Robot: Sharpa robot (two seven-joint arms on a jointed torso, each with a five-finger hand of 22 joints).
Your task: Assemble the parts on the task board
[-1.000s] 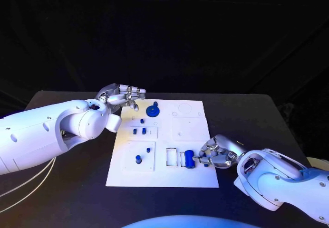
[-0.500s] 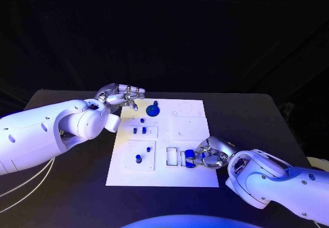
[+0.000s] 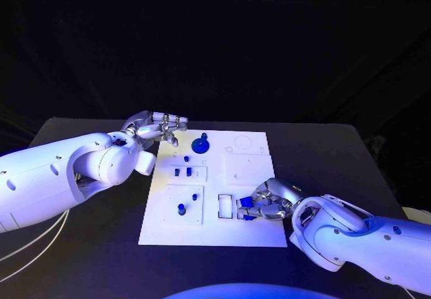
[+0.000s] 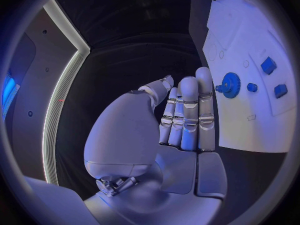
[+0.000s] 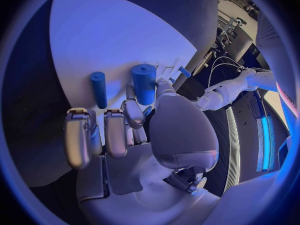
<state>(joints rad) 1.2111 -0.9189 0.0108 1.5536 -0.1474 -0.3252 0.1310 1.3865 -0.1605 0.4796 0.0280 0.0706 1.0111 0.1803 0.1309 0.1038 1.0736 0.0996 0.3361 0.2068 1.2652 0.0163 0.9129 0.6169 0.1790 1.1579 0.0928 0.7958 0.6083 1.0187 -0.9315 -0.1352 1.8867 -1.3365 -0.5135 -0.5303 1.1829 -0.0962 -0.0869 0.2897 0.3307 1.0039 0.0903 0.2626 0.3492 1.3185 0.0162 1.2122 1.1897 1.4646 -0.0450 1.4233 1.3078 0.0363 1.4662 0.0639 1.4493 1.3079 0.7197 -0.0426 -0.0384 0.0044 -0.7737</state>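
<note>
Right hand (image 3: 266,204) is pinching a blue block (image 3: 244,202) at the task board (image 3: 253,167)'s near edge, by its rectangular slots — seating it needs careful lining up. Left hand (image 3: 160,126) idles empty, fingers loosely together, beside the gear (image 3: 200,147).

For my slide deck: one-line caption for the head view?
Right hand grips a blue part on the task board; left hand hovers at its far corner.

The left hand (image 3: 158,128) is held out with fingers straight and together, gripping nothing. The right hand (image 3: 266,200) is lowered, fingers curled around a small piece.
</note>
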